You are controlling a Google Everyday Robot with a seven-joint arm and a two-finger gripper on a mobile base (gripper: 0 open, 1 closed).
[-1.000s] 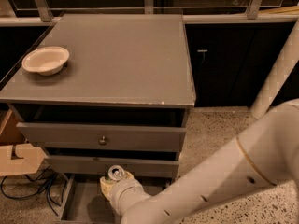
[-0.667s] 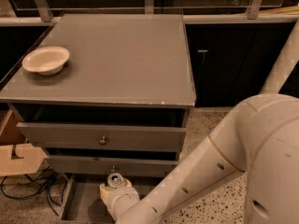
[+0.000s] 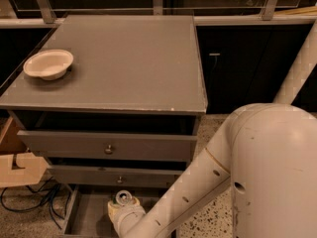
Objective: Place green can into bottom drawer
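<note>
At the very front, on the right, the big pale arm (image 3: 267,177) now fills much more of the view than one second ago; its elbow has swung toward the camera while the forearm reaches down and to the left. At the end of this forearm the gripper (image 3: 123,213) is inside the open bottom drawer (image 3: 88,218), and it is closed around the green can (image 3: 124,199), of which mostly the silver top shows. Compared with the two earlier pictures, the can stands a little lower each time, always together with the gripper, and it remains upright. I judge from this that the arm is lowering the can onto the drawer floor, so the task is near its end. I cannot tell if the can bottom already touches the floor, because the gripper hides it. What is left, in my opinion, is to set it down, to release it and to lift the arm out without tipping it.

Behind and above, the two upper drawers (image 3: 109,148) are unchanged, both slightly pulled out. On the cabinet top (image 3: 129,63) the cream bowl (image 3: 48,63) is at its same left place, well apart from the work.
</note>
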